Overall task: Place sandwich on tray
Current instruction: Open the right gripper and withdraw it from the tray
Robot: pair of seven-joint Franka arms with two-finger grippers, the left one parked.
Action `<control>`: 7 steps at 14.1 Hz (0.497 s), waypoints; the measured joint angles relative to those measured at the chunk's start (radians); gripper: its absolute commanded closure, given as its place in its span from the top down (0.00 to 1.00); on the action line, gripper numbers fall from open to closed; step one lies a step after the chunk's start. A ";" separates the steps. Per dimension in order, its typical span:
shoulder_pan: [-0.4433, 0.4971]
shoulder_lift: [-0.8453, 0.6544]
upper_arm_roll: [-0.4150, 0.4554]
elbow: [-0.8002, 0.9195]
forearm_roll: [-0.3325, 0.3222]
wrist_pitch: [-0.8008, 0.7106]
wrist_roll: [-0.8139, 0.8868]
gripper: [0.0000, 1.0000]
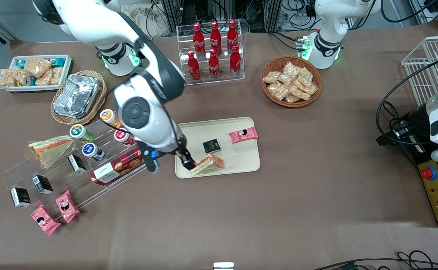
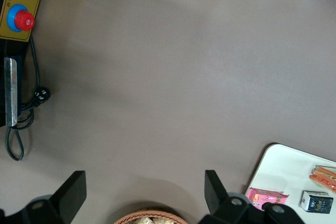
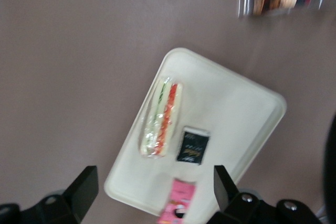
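Observation:
The sandwich (image 1: 209,164) (image 3: 161,119), a wrapped wedge with cream bread and orange-red filling, lies on the cream tray (image 1: 237,157) (image 3: 231,114) near the tray's corner closest to the front camera at the working arm's end. My right gripper (image 1: 170,163) (image 3: 156,190) hangs open above that end of the tray, raised off the sandwich, with nothing between its fingers. A black packet (image 3: 192,145) and a pink packet (image 3: 181,203) also lie on the tray. The left wrist view catches the tray's edge (image 2: 278,166) and the sandwich (image 2: 324,177).
A clear stepped shelf (image 1: 72,168) with cups, boxes and a greener wedge sandwich (image 1: 50,148) stands beside the tray toward the working arm's end. Farther from the camera are a cola rack (image 1: 213,48), a snack basket (image 1: 291,80), a foil-container basket (image 1: 77,95) and a white dish (image 1: 35,71).

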State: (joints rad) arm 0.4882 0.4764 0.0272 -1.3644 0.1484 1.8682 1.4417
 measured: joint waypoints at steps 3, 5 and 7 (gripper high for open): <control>-0.075 -0.089 -0.004 -0.039 0.000 -0.087 -0.328 0.98; -0.121 -0.157 -0.005 -0.095 0.000 -0.108 -0.478 0.98; -0.153 -0.228 -0.005 -0.168 0.000 -0.110 -0.579 0.98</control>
State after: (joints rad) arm 0.3354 0.2489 0.0219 -1.5321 0.1486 1.7579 0.8625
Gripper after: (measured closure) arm 0.022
